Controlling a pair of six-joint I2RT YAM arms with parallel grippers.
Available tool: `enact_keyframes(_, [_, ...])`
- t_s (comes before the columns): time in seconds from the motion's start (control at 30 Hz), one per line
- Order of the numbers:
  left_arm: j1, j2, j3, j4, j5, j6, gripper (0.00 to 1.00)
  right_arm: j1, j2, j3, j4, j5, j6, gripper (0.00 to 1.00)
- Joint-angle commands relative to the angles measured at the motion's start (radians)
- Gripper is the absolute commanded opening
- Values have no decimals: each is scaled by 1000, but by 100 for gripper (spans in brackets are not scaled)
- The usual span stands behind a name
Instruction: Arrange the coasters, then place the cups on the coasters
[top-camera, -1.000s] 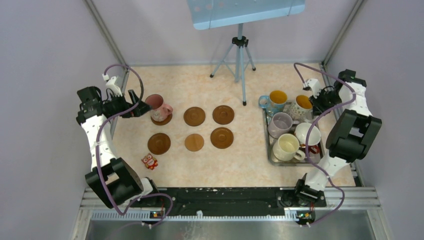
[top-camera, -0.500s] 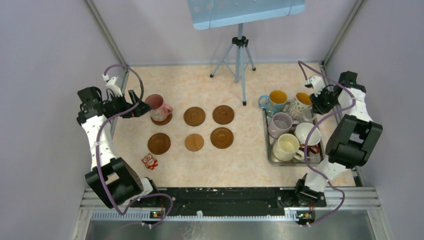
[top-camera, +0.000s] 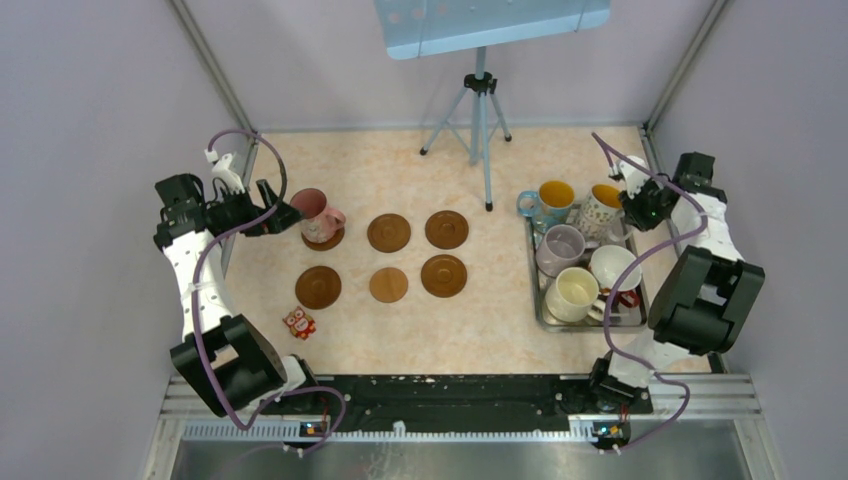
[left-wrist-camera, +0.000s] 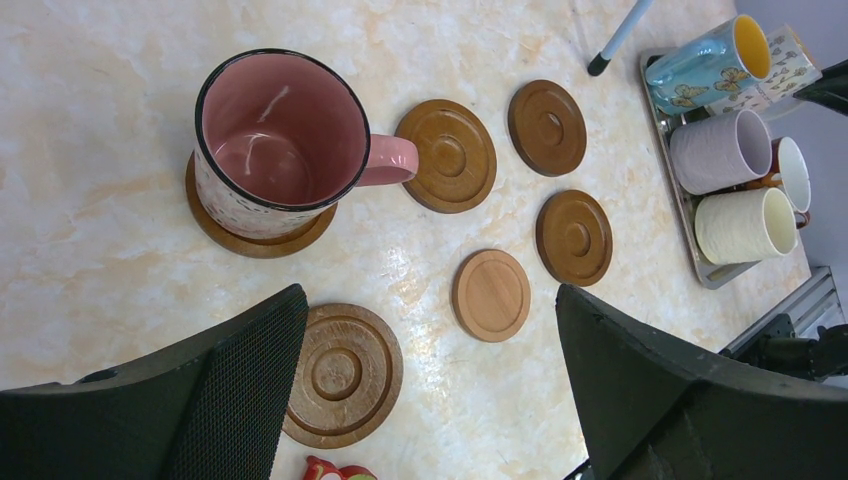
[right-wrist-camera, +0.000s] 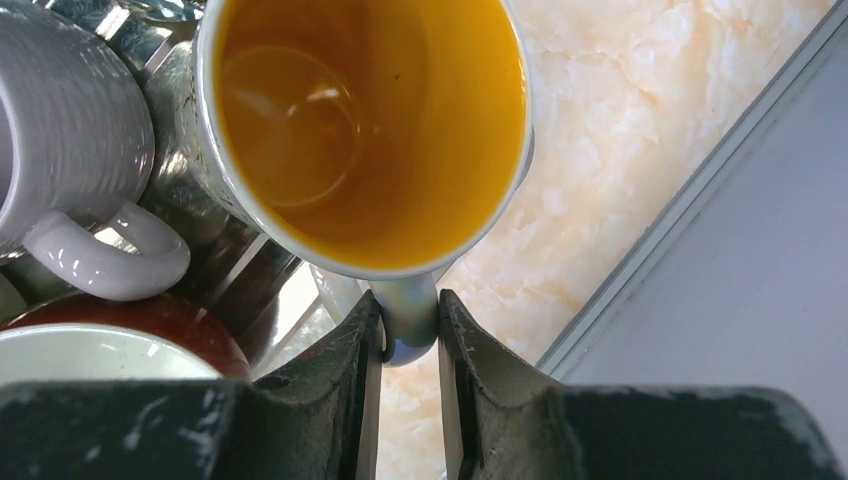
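Second of six: lifting patterned mug (right-wrist-camera: 370, 130) off tray (top-camera: 560, 325).
Pinching its handle (right-wrist-camera: 402, 345) narrowly in right gripper (right-wrist-camera: 408, 308), tilting it; holding left gripper (left-wrist-camera: 428, 305) wide, empty.

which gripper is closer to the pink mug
Left. The left gripper hangs open just beside the pink mug on its coaster; the right gripper is far off at the steel tray, fingers shut on the patterned mug handle.

Lavender walls (top-camera: 90, 90); marbled tabletop (top-camera: 480, 330); tripod (top-camera: 480, 110) at back.
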Motion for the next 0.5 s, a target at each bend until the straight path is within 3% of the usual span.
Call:
enact_keyframes(0.0, [-4, -12, -2, 33, 10, -7, 99, -6, -89, -6, 65, -33, -65, 0])
enact_keyframes(0.2, [-4, -14, -6, 38, 15, -14, 99, -5, -28, 69, -127, -24, -105, 20])
enact_keyframes(0.47, [-4, -22, -10, 38, 14, -12, 99, -5, 79, 168, -260, -23, -97, 38])
